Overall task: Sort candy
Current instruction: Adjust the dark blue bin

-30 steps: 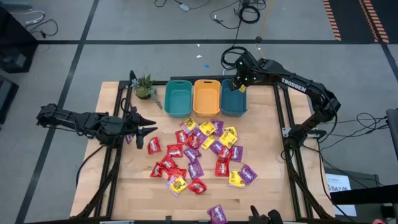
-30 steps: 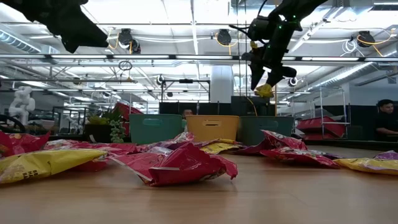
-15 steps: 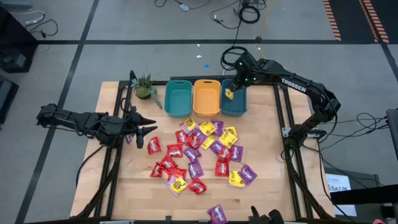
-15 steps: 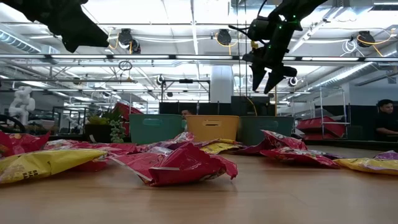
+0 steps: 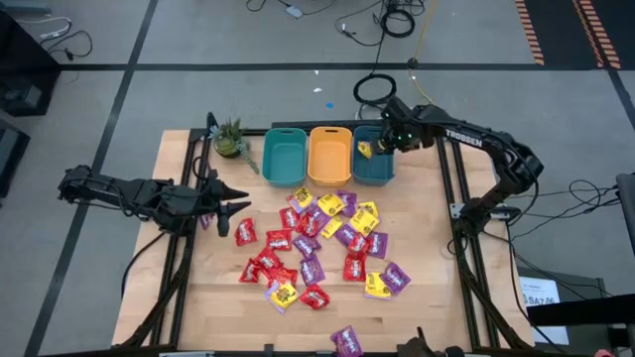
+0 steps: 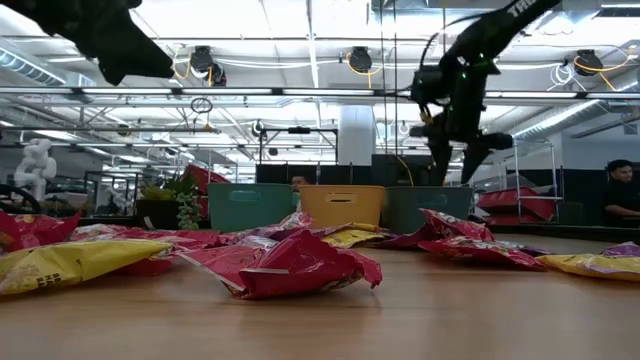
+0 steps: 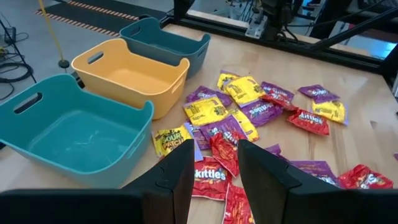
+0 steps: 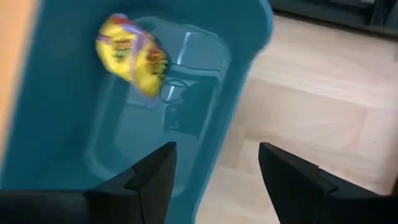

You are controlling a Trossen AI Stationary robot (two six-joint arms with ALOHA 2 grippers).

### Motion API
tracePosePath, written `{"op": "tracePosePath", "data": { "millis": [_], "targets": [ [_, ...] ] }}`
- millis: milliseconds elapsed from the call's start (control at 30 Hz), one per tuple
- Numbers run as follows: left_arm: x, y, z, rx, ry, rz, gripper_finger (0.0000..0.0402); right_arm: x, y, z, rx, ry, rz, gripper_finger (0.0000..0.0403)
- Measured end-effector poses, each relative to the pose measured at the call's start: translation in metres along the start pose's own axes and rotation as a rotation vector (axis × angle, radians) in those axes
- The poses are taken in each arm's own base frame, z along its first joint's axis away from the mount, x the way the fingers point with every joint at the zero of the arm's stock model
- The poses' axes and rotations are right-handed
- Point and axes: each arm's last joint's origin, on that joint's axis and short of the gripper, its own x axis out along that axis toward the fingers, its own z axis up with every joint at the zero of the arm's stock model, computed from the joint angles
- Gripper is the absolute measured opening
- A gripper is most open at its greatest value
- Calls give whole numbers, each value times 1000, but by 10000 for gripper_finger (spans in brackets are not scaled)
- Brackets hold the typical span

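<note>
Many candy packets [image 5: 322, 243] in red, purple and yellow lie spread flat on the wooden table. At the far edge stand three bins in a row: teal [image 5: 285, 157], orange [image 5: 329, 156] and dark teal [image 5: 374, 171]. One yellow candy [image 5: 364, 149] lies on the dark teal bin's floor [image 8: 132, 55]. My right gripper [image 5: 392, 141] hangs open above that bin's right side, pointing down, with nothing between its fingers [image 8: 214, 180]. My left gripper [image 5: 241, 200] waits open above the table's left side, short of the pile [image 7: 214, 168].
A small potted plant [image 5: 230, 139] stands at the far left, beside the teal bin. One purple packet [image 5: 347, 340] lies alone near the front edge. Bare wood shows on the table's left side and near right. A person [image 6: 620, 190] sits far off in the room.
The yellow candy that hung at my right gripper's fingertips has dropped into the dark teal bin. My right gripper has then sunk and gone toward the table's right edge, turning about its own axis. My left arm has kept still.
</note>
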Motion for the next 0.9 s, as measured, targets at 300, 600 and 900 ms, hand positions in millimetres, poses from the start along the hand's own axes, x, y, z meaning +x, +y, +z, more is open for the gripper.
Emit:
{"op": "tracePosePath", "data": {
  "millis": [300,600,900],
  "targets": [
    [0,0,0,-1,1,1,132,31,-9,-13,42,-12,35,164],
    [0,0,0,-3,1,1,132,46,-15,-22,49,-8,33,123],
    [0,0,0,-4,1,0,132,46,-15,-23,36,-13,35,96]
  ]
}}
